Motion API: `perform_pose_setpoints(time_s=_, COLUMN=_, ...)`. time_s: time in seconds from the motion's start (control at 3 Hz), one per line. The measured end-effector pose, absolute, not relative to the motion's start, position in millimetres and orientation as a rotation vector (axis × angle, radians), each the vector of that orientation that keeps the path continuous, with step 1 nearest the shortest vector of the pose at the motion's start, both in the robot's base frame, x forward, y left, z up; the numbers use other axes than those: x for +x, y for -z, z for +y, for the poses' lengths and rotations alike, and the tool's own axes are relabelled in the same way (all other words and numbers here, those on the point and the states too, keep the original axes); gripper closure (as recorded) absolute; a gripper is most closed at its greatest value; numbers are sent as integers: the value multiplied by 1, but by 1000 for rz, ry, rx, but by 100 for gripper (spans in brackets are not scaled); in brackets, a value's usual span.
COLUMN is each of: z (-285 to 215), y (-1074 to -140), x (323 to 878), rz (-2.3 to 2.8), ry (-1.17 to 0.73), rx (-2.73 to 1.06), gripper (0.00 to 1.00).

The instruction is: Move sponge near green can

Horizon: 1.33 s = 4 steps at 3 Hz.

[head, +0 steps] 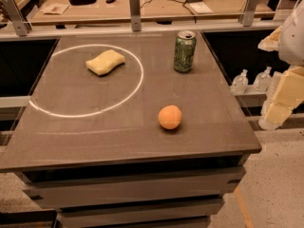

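Observation:
The pale yellow sponge (105,61) lies flat on the dark table (95,127), far left of middle, inside a bright ring of light. The green can (184,51) stands upright at the far right of middle, well apart from the sponge. My gripper (280,101) hangs off the table's right edge, away from both, with its pale yellow blocky fingers (287,91) pointing down and left. It holds nothing.
An orange fruit (169,117) sits on the table, nearer the front and below the can. A metal rail with posts (135,6) runs behind the table, with a cluttered desk beyond. Small clear bottles (240,82) stand on a lower shelf at the right.

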State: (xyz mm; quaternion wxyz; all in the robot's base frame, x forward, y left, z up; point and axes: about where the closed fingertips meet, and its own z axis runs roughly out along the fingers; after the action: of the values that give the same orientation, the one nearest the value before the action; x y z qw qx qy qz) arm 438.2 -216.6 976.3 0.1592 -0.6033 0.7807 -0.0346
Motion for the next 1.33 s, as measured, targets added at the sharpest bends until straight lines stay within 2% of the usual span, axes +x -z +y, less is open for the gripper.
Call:
perform_pose_setpoints(time_s=0.67, z=-214, y=-982, x=443, rz=2207, ry=119, rx=-1739, gripper=0)
perform_pose_setpoints(time_s=1.33, z=-187, y=-1000, x=467, rz=2022, ry=232, rx=-2002, gripper=0)
